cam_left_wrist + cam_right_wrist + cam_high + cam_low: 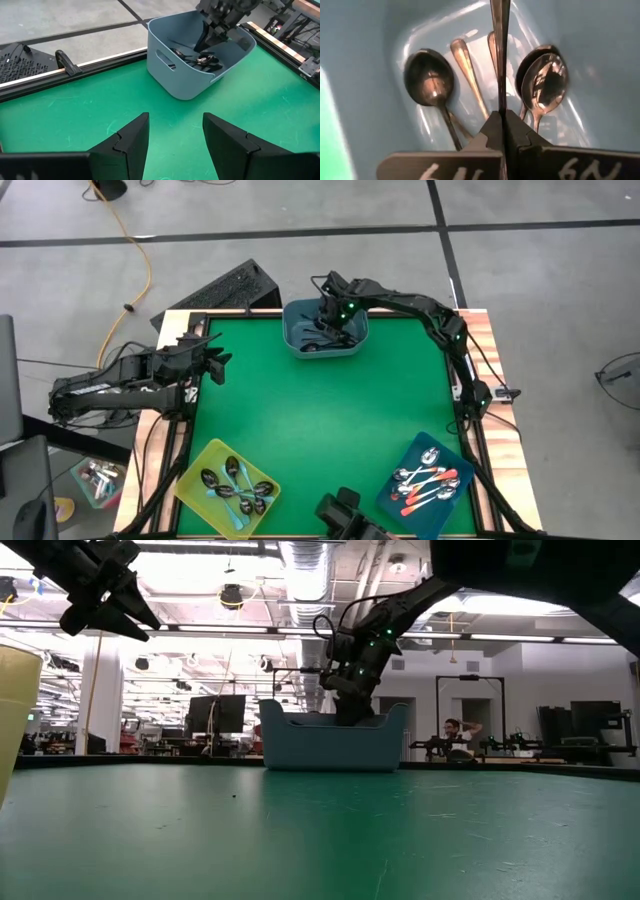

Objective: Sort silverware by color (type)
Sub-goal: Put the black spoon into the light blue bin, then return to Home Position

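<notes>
My right hand [500,116] sits down inside the grey-blue bin [296,338], pinched shut on a dark spoon handle [500,45] running straight ahead, while my left hand [175,145] hangs open, well apart.

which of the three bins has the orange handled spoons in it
The dark blue bin at the table's near right corner: its spoons have orange-red handles. The yellow bin holds light blue ones, and the grey-blue bin plain metal ones.
</notes>
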### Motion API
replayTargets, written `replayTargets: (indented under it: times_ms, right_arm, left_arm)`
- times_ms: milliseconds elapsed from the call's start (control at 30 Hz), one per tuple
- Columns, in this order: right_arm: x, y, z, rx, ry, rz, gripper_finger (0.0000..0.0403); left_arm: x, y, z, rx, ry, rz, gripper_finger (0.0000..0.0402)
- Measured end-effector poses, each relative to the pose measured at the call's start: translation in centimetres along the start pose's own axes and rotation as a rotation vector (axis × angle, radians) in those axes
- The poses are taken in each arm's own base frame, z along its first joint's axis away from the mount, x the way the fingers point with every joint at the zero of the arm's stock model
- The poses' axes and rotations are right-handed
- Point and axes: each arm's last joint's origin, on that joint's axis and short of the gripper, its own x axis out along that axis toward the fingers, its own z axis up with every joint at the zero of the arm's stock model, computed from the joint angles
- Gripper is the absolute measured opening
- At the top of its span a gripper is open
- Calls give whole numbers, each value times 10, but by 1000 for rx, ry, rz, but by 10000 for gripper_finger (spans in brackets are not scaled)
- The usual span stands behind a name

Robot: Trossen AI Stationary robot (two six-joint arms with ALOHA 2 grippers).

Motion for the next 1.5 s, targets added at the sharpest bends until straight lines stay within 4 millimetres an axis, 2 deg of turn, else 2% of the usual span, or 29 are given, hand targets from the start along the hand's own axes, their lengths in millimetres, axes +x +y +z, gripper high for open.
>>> replayTargets:
  times_ms: [233, 400, 767, 1000, 1500]
  right_arm:
    - [18, -5, -19, 49, 27, 1, 6]
    - [18, -11, -20, 102, 13, -7, 16]
    - [14, -14, -18, 102, 7, -6, 112]
    - [-7, -15, 2, 73, -38, -18, 151]
    - [-78, -9, 47, 15, -139, -23, 144]
  left_arm:
    - [0, 0, 0, 0, 0, 0, 170]
    - [0, 0, 0, 3, -6, 9, 170]
    - [0, 0, 0, -6, -3, 4, 170]
    - [0, 0, 0, 0, -4, 5, 170]
    - [0, 0, 0, -11, 0, 0, 170]
